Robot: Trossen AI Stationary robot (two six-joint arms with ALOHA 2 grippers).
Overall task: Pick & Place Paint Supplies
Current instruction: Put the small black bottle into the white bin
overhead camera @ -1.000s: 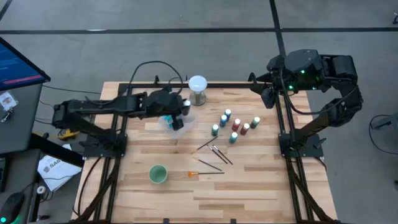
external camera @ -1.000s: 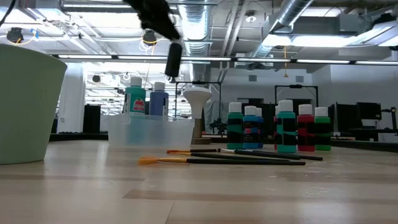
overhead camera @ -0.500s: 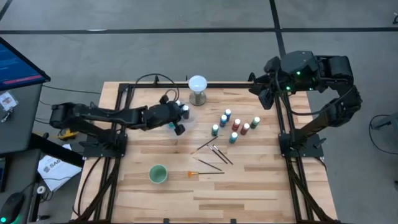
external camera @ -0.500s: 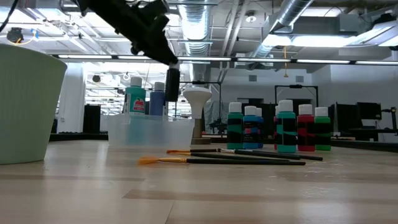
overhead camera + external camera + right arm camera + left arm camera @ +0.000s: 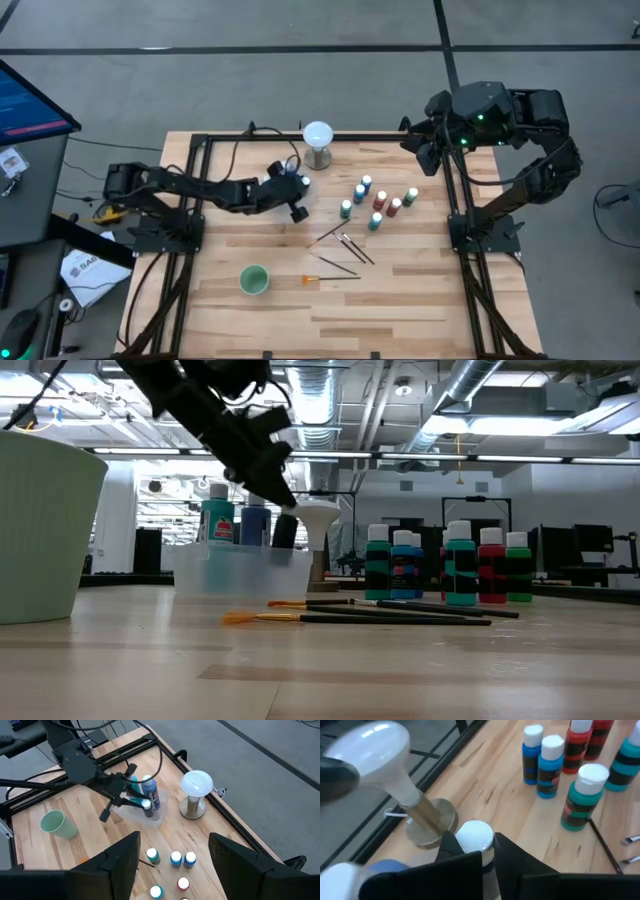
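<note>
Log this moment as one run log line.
left end effector: shut on dark bottle, over clear bin | right end effector: open, raised at table's far right | brushes: untouched

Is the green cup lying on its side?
No, the green cup stands upright, its round open mouth facing up in the high view.

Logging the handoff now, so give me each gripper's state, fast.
Left gripper: shut on a white-capped bottle, over the clear bin.
Right gripper: open, empty, raised by the table's far right corner.
</note>
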